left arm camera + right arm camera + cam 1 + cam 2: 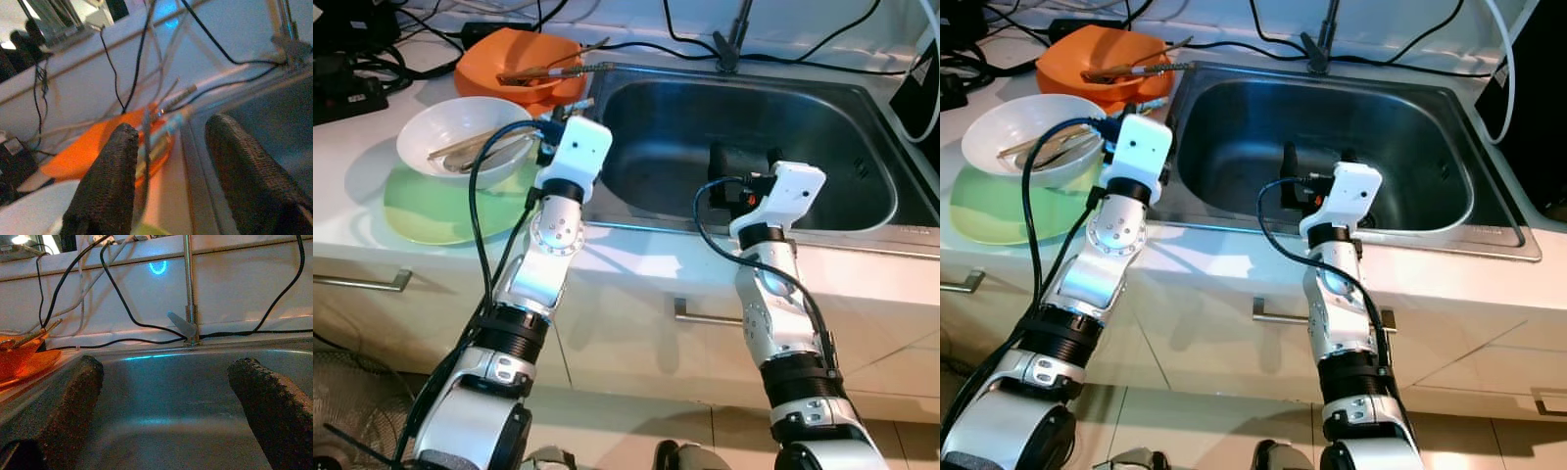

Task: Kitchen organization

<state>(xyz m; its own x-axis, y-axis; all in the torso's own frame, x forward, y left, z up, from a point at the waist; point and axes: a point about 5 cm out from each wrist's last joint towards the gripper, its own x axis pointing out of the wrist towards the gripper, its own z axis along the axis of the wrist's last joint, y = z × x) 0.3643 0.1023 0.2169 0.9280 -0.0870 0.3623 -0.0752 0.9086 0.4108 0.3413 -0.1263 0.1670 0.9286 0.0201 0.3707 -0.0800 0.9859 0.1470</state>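
Both arms reach forward over the bench edge, the left pincer (168, 171) spread just short of the orange bowl (514, 61) holding utensils beside the sink (862, 127), the right pincer (166, 411) spread over the basin.

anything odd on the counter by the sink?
Black cables trail loose across the counter behind the sink and around the tap. Utensils in the orange bowl stick out over the sink's edge.
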